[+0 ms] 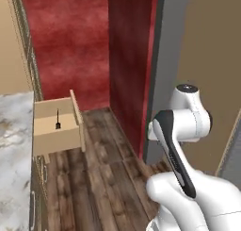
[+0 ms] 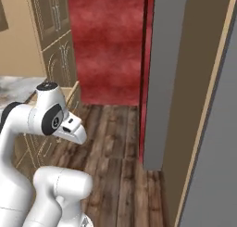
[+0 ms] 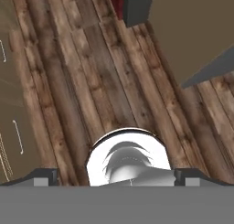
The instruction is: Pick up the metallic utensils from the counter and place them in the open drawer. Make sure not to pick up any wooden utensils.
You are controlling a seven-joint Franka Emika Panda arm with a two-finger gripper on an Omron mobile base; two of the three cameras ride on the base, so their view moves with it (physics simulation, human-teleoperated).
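The open drawer [image 1: 56, 131] juts out of the tan cabinets next to the marble counter [image 1: 14, 136]. One of the metallic utensils, a black spatula with a thin handle, lies inside it on the drawer floor. In the hand view my gripper [image 3: 116, 178] is open, its two dark fingertips [image 3: 45, 177] far apart with nothing between them, and it points down at the wooden floor. It hangs away from the drawer and the counter. The right base view catches a strip of the counter [image 2: 18, 82] and the drawer's edge [image 2: 70, 94] behind the arm. The wooden utensils are out of view.
Dark plank floor [image 1: 103, 178] runs between the cabinets and a red wall [image 1: 127, 60]. A grey pillar [image 2: 162, 82] and a tan panel [image 2: 203, 82] stand close on the right. Handled cabinet doors [image 3: 13, 136] line the left edge of the hand view.
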